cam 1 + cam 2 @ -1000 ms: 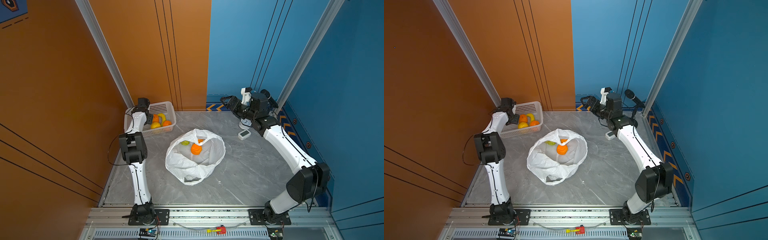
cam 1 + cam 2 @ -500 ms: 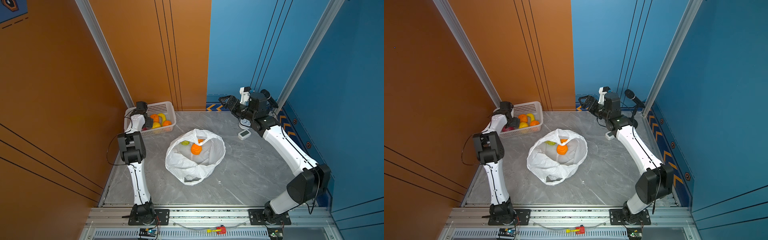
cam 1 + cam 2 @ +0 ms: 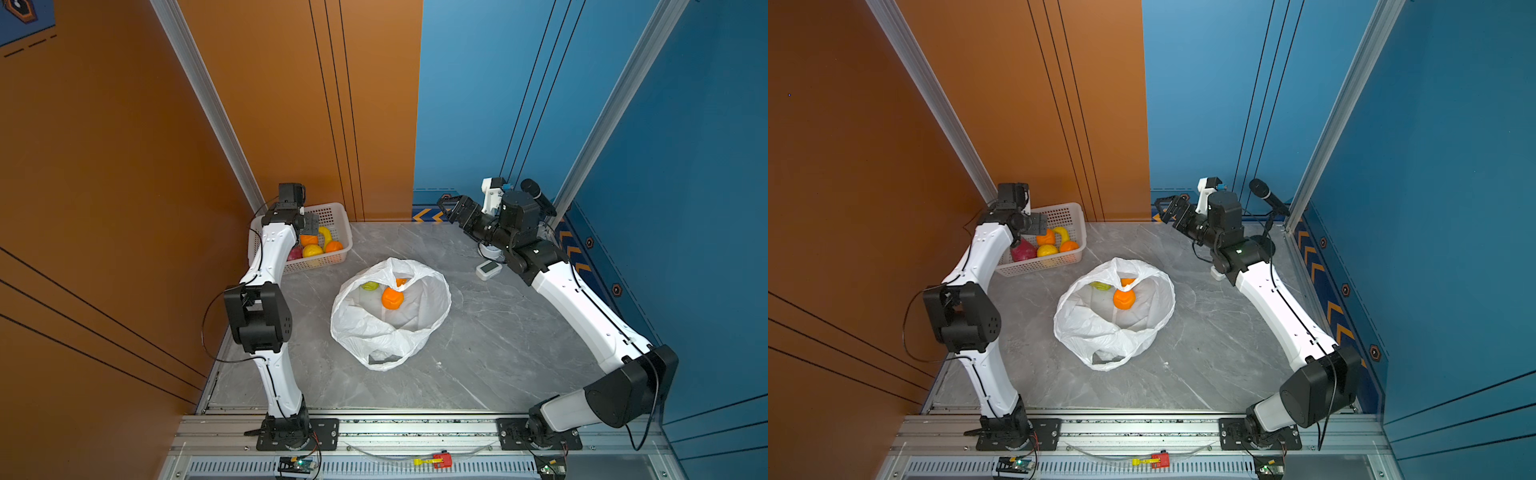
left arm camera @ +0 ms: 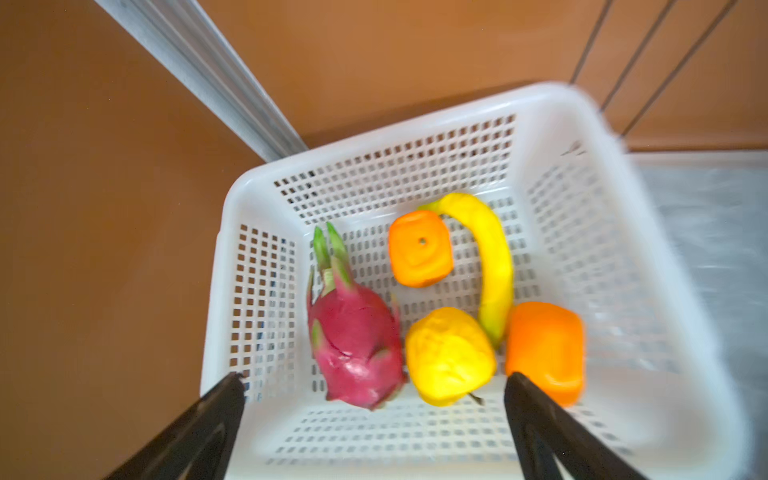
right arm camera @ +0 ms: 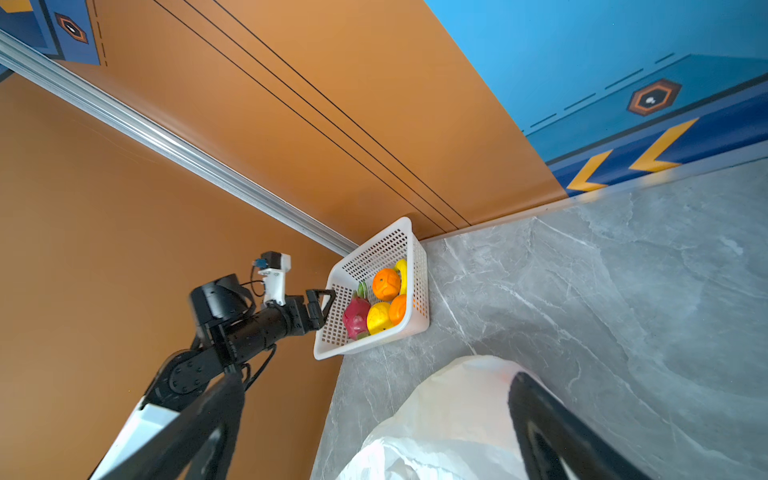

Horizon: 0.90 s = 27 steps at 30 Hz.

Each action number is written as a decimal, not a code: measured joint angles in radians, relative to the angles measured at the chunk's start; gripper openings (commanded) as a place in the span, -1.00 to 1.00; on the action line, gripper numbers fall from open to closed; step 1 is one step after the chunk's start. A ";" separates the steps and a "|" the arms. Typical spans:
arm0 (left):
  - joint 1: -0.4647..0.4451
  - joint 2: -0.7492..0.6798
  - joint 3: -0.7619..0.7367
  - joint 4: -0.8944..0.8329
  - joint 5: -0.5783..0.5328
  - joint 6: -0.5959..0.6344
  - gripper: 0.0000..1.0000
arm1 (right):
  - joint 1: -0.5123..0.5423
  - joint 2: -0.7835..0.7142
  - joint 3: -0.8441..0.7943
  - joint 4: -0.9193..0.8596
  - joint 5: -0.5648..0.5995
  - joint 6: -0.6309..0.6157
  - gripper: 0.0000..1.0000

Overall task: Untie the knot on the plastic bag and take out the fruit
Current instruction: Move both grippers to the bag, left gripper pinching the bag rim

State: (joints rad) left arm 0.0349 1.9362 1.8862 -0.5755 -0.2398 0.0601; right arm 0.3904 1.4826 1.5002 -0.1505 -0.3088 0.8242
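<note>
The plastic bag lies in the middle of the table with its mouth gaping open; no knot shows. Inside it sit an orange, a green fruit and part of a second orange. My left gripper hangs open and empty over the white basket. The basket holds a dragon fruit, a yellow-orange fruit and two oranges. My right gripper is open and empty, raised at the back right.
A banana lies in the basket, which stands in the back left corner against the orange walls. A small white device and a microphone on a stand are under and behind the right arm.
The left gripper has opened wide over the basket, and the dragon fruit now lies in it. The right arm has hardly moved.
</note>
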 measured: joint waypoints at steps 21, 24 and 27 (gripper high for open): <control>-0.233 -0.452 -0.378 -0.091 0.584 -0.089 0.95 | 0.225 0.031 -0.064 -0.173 0.034 0.060 0.72; -0.246 -0.465 -0.446 -0.115 0.612 -0.067 0.95 | 0.261 0.031 -0.104 -0.198 0.052 0.063 0.69; -0.251 -0.465 -0.495 -0.133 0.666 -0.050 0.95 | 0.291 0.031 -0.134 -0.211 0.072 0.063 0.68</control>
State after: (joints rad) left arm -0.2165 1.4712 1.3911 -0.7082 0.4263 0.0097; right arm 0.6811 1.5139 1.3663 -0.3611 -0.2367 0.8871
